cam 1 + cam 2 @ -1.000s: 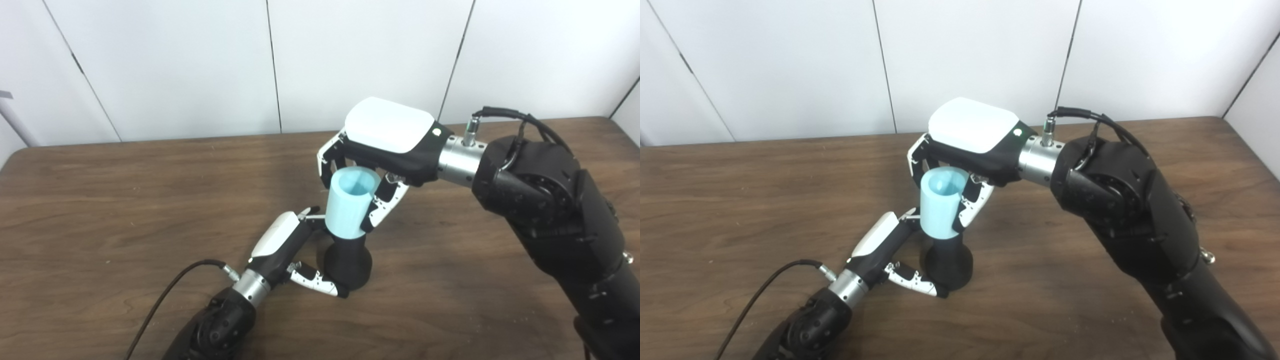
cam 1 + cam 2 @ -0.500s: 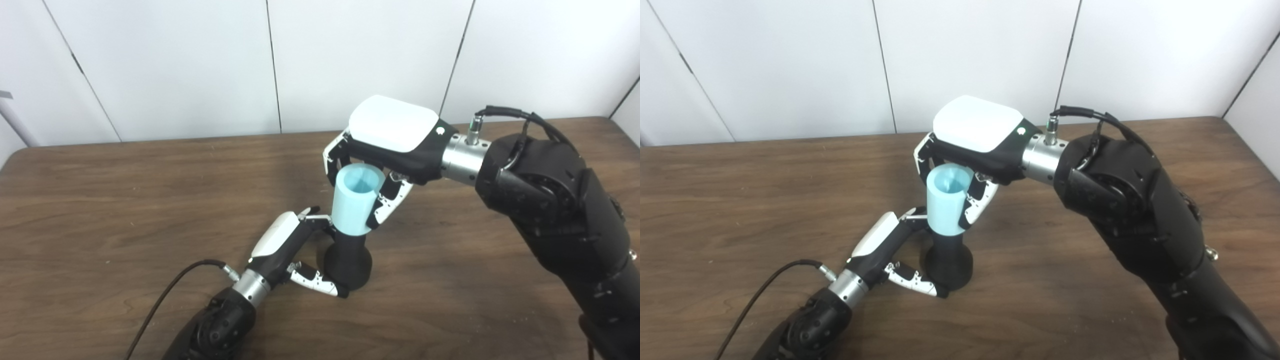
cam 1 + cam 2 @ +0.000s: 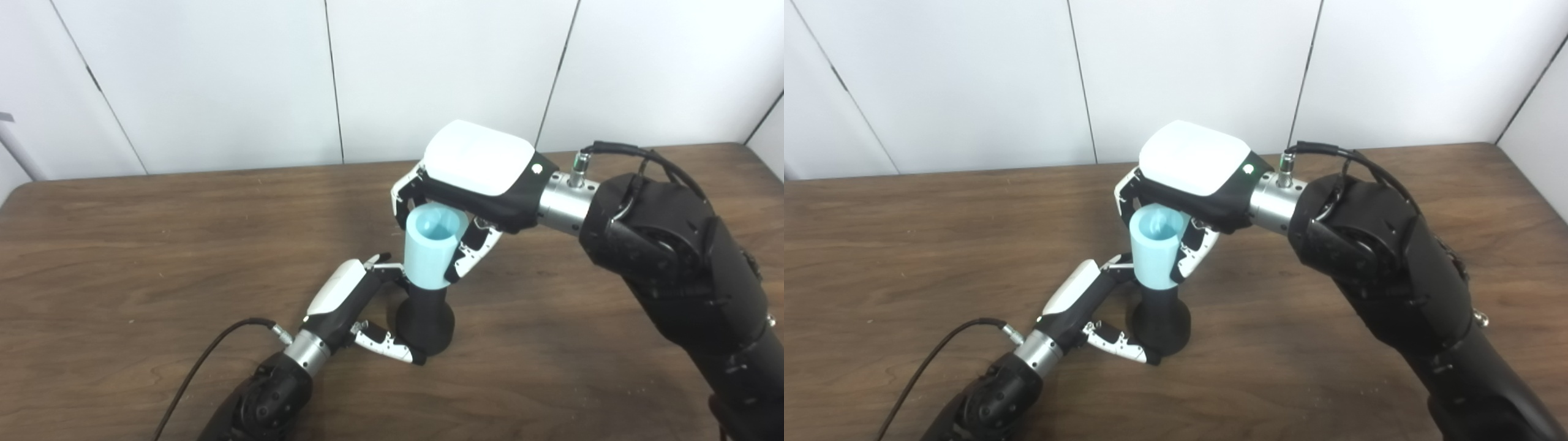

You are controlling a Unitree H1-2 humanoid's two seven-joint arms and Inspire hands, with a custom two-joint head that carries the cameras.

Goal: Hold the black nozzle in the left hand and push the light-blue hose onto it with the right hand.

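Nearest the cameras, the left hand [image 3: 352, 306] is wrapped around the black flared nozzle [image 3: 425, 318], which stands upright on the brown wood-grain table [image 3: 122, 257]. Its thumb is curled along the wide base and its upper fingers are pressed against the narrow neck, so the nozzle is gripped from the left side.

Directly above, the light-blue hose, a short open-topped cylinder [image 3: 430, 248], is seated over the nozzle's neck. It is leaning slightly toward the right hand. It is held by the right hand [image 3: 474, 177], whose fingers are closed around its upper half from behind and from both sides.

The step is judged to be the push itself, partly done. It would be done best with the force directed straight down the nozzle's axis. The tilt should be corrected first, so that the hose's rim is not jammed on one side. The left grip should be kept firm and low, because the base could skid or tip under an off-axis load.

How far the neck reaches inside the hose cannot be determined, since the joint is covered by the hose wall. The right palm and the contact at the fingertips are hidden under the white back shell. Neither arm is seen whole in the frames.
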